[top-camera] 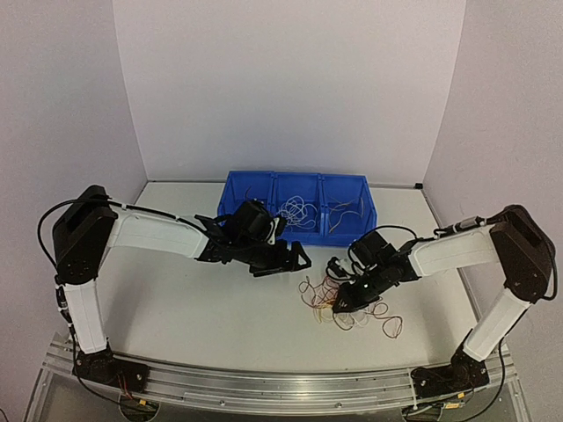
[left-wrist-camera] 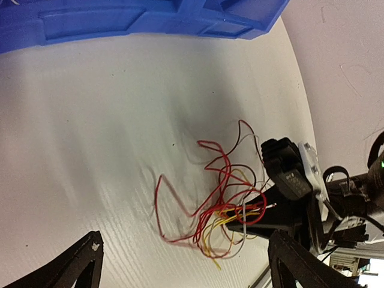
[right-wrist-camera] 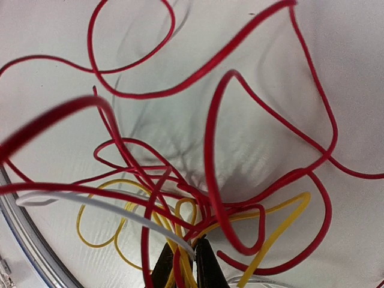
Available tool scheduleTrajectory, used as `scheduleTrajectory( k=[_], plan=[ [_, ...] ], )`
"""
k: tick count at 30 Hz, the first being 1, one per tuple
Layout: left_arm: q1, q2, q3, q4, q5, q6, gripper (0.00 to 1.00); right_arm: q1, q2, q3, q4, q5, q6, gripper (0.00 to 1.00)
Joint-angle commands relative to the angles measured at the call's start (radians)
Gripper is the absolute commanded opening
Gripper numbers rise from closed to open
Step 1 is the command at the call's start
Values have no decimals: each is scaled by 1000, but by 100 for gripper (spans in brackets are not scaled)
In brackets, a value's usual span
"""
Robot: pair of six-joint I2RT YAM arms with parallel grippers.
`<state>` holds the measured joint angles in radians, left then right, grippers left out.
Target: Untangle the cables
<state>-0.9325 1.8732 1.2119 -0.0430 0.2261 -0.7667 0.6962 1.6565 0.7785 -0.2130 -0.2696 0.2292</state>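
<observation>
Red, yellow-orange & white thin curly wires [top-camera: 347,309] lie knotted on white table [top-camera: 202,308] near blue plastic bin [top-camera: 299,176] w/ few strands already inside. Right gripper [right-wrist-camera: 186,264] pinches several strands in bundle; left gripper [left-wrist-camera: 186,264] spread wide nearby, empty, so most untangling prob. left.

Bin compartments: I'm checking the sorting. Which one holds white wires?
The middle compartment: the white wires lie there, while the right compartment holds yellow-orange ones.
</observation>
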Motion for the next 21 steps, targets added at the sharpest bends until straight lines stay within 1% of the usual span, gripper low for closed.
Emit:
scheduleTrajectory(
  k=[1,4,6,10,12,14,18,21],
  plan=[
    [-13,49,104,-47,28,-92,93,48,38,55,46,22,6,9],
    [-15,54,101,-109,13,-150,89,64,54,61,60,62,15,9],
    [-21,54,95,-126,14,-181,87,73,59,62,66,99,19,9],
    [-34,60,95,-215,-13,-211,86,78,57,57,87,126,36,8],
    [-34,60,81,-211,6,-226,85,79,58,56,91,131,35,8],
    [-35,65,67,-170,45,-240,84,81,58,55,93,133,33,8],
    [-35,96,78,-159,99,-246,80,86,53,51,94,147,28,8],
    [-36,110,81,-153,122,-249,75,89,51,50,95,154,27,8]
  ],
)
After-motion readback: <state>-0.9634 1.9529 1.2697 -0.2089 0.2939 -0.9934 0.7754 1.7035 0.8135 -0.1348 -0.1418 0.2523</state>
